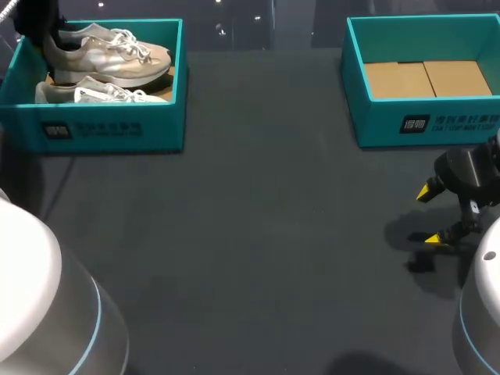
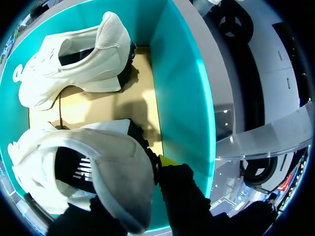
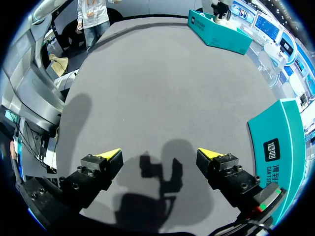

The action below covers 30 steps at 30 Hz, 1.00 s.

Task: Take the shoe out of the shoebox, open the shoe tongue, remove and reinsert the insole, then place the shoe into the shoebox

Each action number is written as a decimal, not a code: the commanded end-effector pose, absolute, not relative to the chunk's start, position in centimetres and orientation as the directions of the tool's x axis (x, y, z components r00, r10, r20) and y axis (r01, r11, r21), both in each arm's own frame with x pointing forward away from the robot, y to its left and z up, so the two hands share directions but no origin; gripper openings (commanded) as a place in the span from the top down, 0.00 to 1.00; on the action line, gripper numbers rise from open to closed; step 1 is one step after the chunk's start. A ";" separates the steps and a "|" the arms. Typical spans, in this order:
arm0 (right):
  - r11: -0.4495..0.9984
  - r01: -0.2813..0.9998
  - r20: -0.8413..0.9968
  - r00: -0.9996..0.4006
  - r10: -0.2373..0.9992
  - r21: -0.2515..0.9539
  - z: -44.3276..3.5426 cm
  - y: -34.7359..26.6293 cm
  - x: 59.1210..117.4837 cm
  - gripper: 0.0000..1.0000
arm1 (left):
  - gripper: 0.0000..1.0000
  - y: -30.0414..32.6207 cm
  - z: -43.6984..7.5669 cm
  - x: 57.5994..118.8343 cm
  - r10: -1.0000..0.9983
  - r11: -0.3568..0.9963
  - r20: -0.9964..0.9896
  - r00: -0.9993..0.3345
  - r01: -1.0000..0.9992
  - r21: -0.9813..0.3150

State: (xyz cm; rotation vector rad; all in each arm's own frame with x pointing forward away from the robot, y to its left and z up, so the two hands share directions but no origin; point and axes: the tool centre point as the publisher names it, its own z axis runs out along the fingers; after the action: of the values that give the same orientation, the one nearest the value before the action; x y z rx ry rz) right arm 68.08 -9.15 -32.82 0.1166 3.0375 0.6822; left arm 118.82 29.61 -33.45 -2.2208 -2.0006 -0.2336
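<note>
Upper left of frame: left pincer [image 2: 125, 189] clamps shoe [image 1: 109, 51] heel inside shoebox [image 1: 101, 129]; lower right: right pincer [image 3: 158, 158] spread wide above worktop [image 1: 250, 234].

The shoe [image 2: 118, 182] hides all but one yellow tip of the left jaws.

So there are two teal boxes, both open-topped, with black print on the front wall. The left shoebox [image 1: 101, 129] sits at the table's far left corner and the right shoebox [image 1: 422, 121] at the far right, with its brown cardboard floor showing. Both sneakers are in the left one, and they're off-white/beige with white laces and chunky soles. The back shoe [image 1: 117, 53] is upright with its toe pointing toward the table's middle. The front shoe [image 1: 101, 94] sits lower, half hidden by the box wall. In the left wrist view, the back shoe's rounded heel and dark opening fill the foreground [image 2: 118, 172], and the front shoe [image 2: 74, 69] is beyond it.
</note>
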 end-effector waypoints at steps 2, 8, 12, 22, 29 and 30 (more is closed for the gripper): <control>0.902 0.067 -0.012 -0.997 0.080 0.426 -32.8 -9.1 67.9 0.00 | 1.00 29.6 -34.8 119.9 0.972 -0.105 0.209 0.106 0.994 -0.018; 0.902 0.067 -0.012 -0.997 0.080 0.426 -32.8 -9.1 67.9 0.00 | 1.00 29.5 -35.7 120.3 0.972 -0.107 0.209 0.109 0.994 -0.022; 0.902 0.067 -0.012 -0.997 0.080 0.426 -32.8 -9.1 67.9 0.00 | 1.00 29.5 -35.9 120.7 0.972 -0.106 0.207 0.109 0.994 -0.025; 0.902 0.067 -0.012 -0.997 0.080 0.426 -32.8 -9.1 67.9 0.00 | 1.00 29.3 -36.3 121.3 0.975 -0.127 0.182 0.130 0.992 -0.026; 0.902 0.067 -0.012 -0.997 0.080 0.426 -32.8 -9.1 67.9 0.00 | 1.00 29.1 -36.9 121.5 0.973 -0.135 0.186 0.139 0.990 -0.031; 0.902 0.067 -0.012 -0.997 0.080 0.426 -32.8 -9.1 67.9 0.00 | 1.00 29.1 -36.9 121.6 0.973 -0.135 0.187 0.138 0.990 -0.031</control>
State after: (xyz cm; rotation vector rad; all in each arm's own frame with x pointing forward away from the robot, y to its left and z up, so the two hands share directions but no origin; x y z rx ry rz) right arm 68.08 -9.15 -32.82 0.1166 3.0375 0.6822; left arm 120.61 29.04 -36.72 -2.2601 -1.9679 -0.1999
